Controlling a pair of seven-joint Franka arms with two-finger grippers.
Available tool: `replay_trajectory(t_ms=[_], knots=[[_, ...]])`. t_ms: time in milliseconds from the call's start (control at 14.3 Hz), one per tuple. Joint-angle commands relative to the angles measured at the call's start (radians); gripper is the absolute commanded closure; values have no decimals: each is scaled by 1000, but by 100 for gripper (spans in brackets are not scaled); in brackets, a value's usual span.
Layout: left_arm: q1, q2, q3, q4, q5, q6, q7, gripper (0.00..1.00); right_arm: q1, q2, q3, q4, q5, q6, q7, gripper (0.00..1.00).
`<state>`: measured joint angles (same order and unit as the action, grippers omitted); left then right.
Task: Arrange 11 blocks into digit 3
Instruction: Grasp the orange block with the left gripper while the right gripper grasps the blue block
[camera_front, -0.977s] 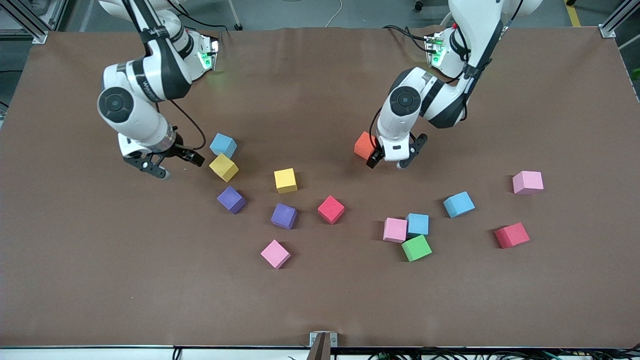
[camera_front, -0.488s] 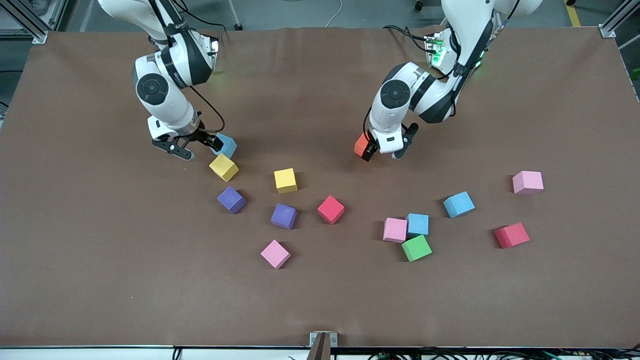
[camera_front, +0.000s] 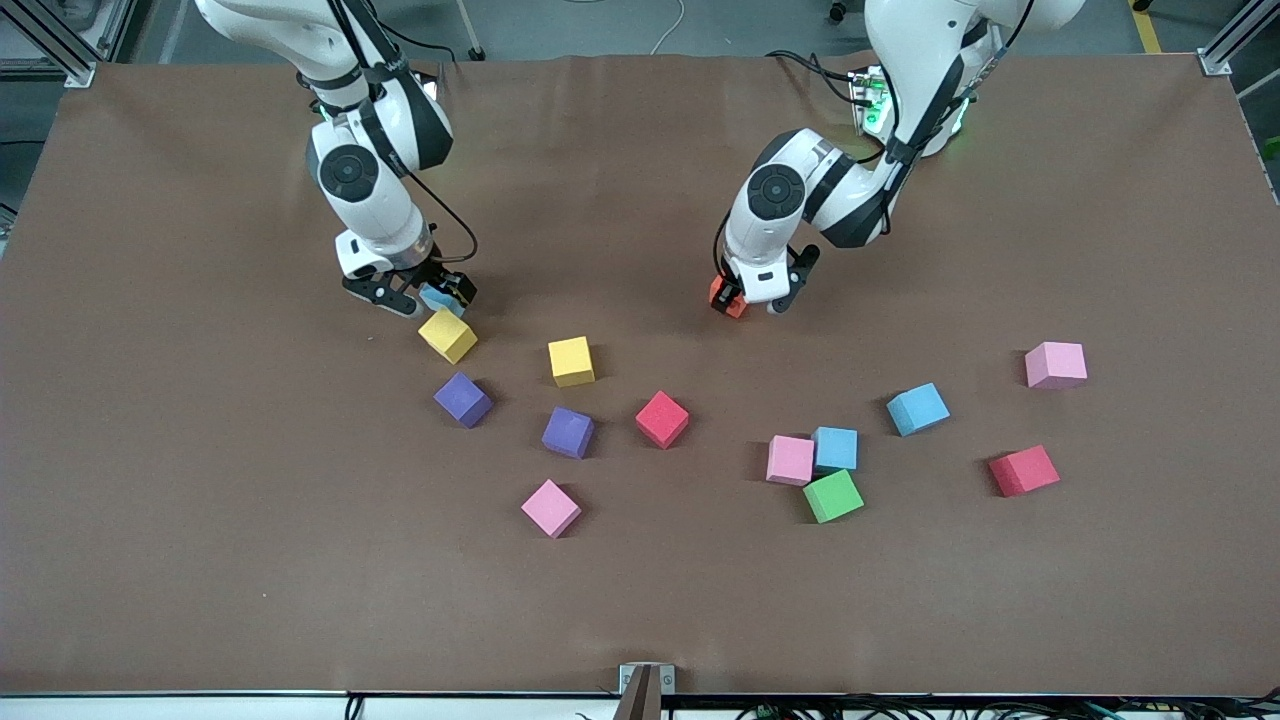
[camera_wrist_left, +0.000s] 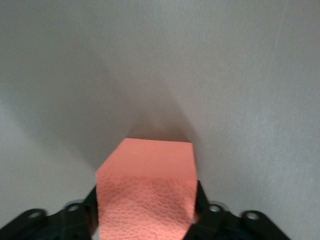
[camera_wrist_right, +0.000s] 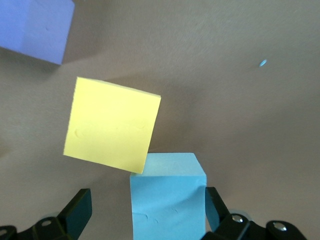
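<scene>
Pebbled foam orange cube (camera_wrist_left: 145, 200) between left tool (camera_front: 757, 303) fingers (square-edged), right tool (camera_front: 420, 296) astride blue cube (camera_wrist_right: 167, 197)

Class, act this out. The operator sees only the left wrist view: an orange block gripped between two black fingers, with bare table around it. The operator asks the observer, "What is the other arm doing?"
Observer: The right gripper is open around a blue block, toward the right arm's end of the table.
Operator: Is anything crowding that block?
Observer: A yellow block appears to touch its corner, nearer the front camera.
Operator: Is any of the digit built?
Observer: No. The blocks lie scattered; only a pink block, a second blue block and a green block sit clustered.
</scene>
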<state>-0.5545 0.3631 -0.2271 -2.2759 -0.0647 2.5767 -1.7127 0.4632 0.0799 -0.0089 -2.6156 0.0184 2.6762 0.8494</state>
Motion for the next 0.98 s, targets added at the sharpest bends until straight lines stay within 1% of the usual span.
replay_trajectory(t_ms=[0, 70, 140, 209, 279, 419, 488, 558, 628, 767, 907], knots=[[-2, 4, -6, 28, -10, 3, 78, 77, 11, 24, -6, -12, 17, 33, 7, 0], [-4, 1, -15, 45, -12, -1, 117, 80, 11, 24, -5, -14, 17, 31, 5, 0], [-4, 2, -26, 74, -10, -6, 139, 80, 11, 24, -5, -15, 17, 30, 4, 0], [-2, 2, -28, 113, -9, -16, 168, 80, 11, 24, -6, -20, 17, 30, 5, 0], [-4, 2, -28, 155, -7, -35, 214, 83, 11, 24, -6, -26, 17, 30, 4, 0], [-8, 5, -34, 240, -4, -98, 379, 85, 11, 21, -6, -26, 17, 19, 2, 0], [-7, 5, -34, 266, -4, -124, 434, 85, 9, 18, -6, -26, 17, 8, -4, 0], [-8, 5, -34, 295, -4, -153, 483, 89, 9, 11, -6, -20, 17, -24, -6, 0], [-18, 7, -35, 318, -1, -182, 537, 90, 8, -2, -8, -11, 17, -62, -10, 0], [-33, 36, -34, 381, 32, -236, 684, 91, 6, -26, -8, -1, 15, -91, -12, 0], [-45, 74, -35, 427, 97, -266, 735, 91, 5, -37, -8, 5, 15, -95, -13, 0]])
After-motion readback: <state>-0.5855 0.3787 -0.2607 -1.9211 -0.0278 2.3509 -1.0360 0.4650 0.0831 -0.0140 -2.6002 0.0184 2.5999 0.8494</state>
